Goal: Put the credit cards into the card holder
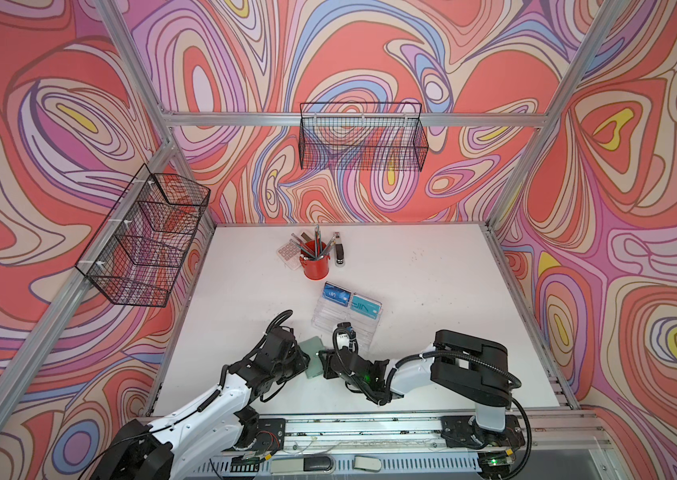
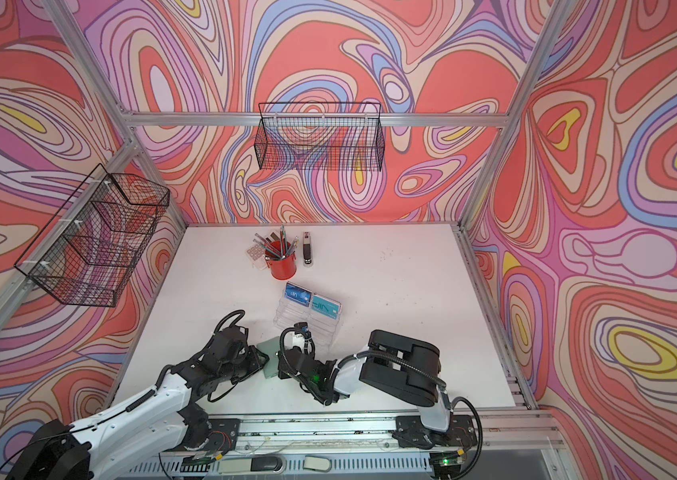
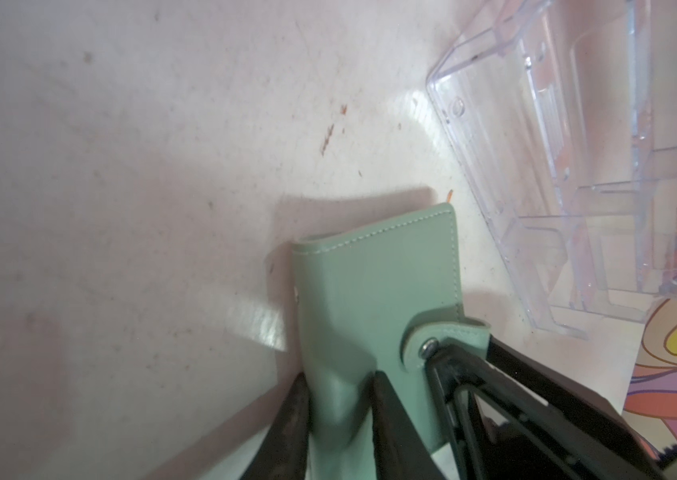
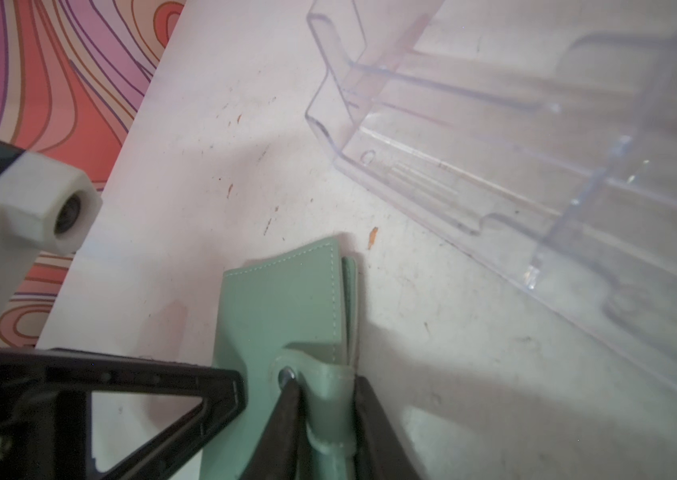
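The sage-green card holder (image 1: 312,360) (image 2: 268,362) lies closed on the white table near the front, between my two grippers. My left gripper (image 3: 341,399) (image 1: 306,360) is shut on the folded spine side of the card holder (image 3: 370,282). My right gripper (image 4: 328,411) (image 1: 321,358) is shut on its snap-button strap (image 4: 324,374), one finger right beside the metal snap. Two credit cards stand in the clear stand behind: a blue one (image 1: 334,294) (image 2: 297,296) and a teal one (image 1: 364,306) (image 2: 325,308).
The clear tiered acrylic stand (image 1: 330,322) (image 3: 557,187) (image 4: 536,145) sits just beyond the card holder. Farther back are a red pen cup (image 1: 315,266), a calculator (image 1: 288,251) and a stapler (image 1: 340,249). Wire baskets (image 1: 359,137) (image 1: 141,241) hang on the walls.
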